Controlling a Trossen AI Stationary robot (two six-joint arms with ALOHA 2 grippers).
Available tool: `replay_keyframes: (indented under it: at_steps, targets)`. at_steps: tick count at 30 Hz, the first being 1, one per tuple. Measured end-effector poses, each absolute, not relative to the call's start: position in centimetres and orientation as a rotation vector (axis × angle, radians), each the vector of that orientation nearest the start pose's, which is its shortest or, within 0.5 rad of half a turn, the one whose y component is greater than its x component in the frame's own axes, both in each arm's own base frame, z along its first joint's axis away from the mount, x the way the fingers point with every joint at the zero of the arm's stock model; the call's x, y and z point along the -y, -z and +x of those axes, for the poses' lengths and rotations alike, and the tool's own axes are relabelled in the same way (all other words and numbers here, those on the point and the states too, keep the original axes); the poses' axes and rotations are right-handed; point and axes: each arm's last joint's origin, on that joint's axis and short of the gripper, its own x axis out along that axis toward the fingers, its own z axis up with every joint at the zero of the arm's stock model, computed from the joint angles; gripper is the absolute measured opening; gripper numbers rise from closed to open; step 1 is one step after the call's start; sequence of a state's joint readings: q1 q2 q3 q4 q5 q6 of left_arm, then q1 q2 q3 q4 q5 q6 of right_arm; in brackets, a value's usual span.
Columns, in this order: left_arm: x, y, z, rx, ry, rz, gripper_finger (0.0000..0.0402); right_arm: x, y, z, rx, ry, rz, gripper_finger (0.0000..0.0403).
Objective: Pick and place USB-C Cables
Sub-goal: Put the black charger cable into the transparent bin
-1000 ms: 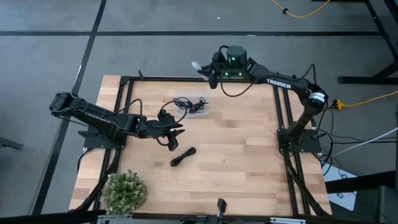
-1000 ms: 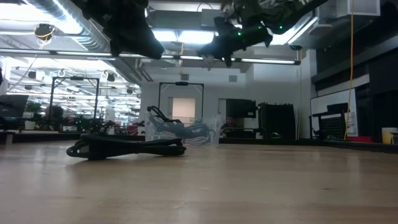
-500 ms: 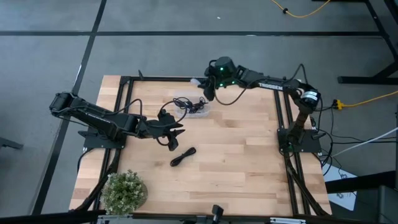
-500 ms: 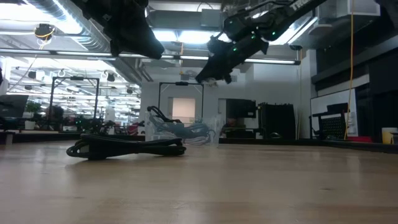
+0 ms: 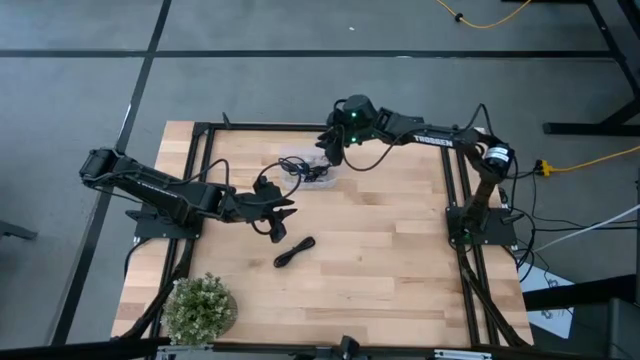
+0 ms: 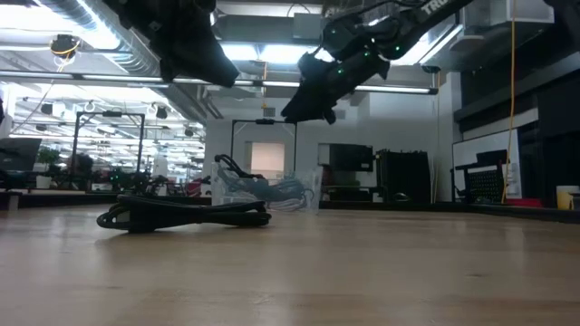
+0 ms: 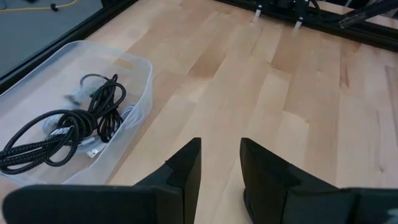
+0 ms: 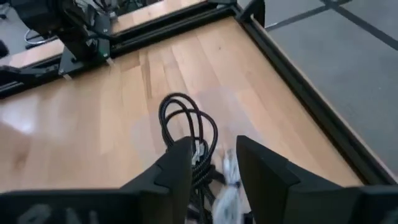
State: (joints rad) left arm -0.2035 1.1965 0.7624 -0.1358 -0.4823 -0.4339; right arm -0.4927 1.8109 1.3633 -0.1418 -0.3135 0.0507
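Clear plastic tray: sits near the far edge of the wooden table and holds a tangle of USB-C cables, black loops with a pale one among them.
Loose cable: one black bundle lies on bare wood toward the middle of the table, apart from the tray; in the low view it stretches flat on the boards.
Right gripper: hangs directly over the tray, fingers parted by a narrow gap with nothing between them; black loops and a pale cable lie just beyond the fingertips.
Left gripper: hovers above the table between the tray and the loose cable, fingers parted and empty; the tray shows off to one side of its view, a bit of the loose cable shows beside the right-hand finger.
Step in hand: judged from the layout, most cables are already in the tray and one remains to be picked.
Next move: probably the left arm must drop onto the loose bundle, which lies just beside and nearer the front edge than its gripper, and close across the middle of the coil.
Risk: a thin, floppy bundle may slip out or unwind if pinched at one end.
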Motion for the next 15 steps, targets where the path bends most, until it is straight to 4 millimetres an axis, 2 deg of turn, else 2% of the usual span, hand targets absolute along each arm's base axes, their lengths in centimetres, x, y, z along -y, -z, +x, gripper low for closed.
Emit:
replay_keyframes:
  at_steps: [7,10,15]
  targets:
    - [3.7,-25.0,24.7,-0.474,-0.384,-0.225,0.0105,16.8,-26.8,33.9,-0.709,0.168,0.394,0.0132]
    - [3.7,-25.0,24.7,-0.474,-0.385,-0.225,0.0105,15.7,-26.7,32.1,-0.872,0.164,0.459,0.0133]
    - [3.7,-25.0,24.7,-0.473,-0.385,-0.227,0.0105,13.0,-25.8,29.1,-1.244,0.179,0.571,0.0133]
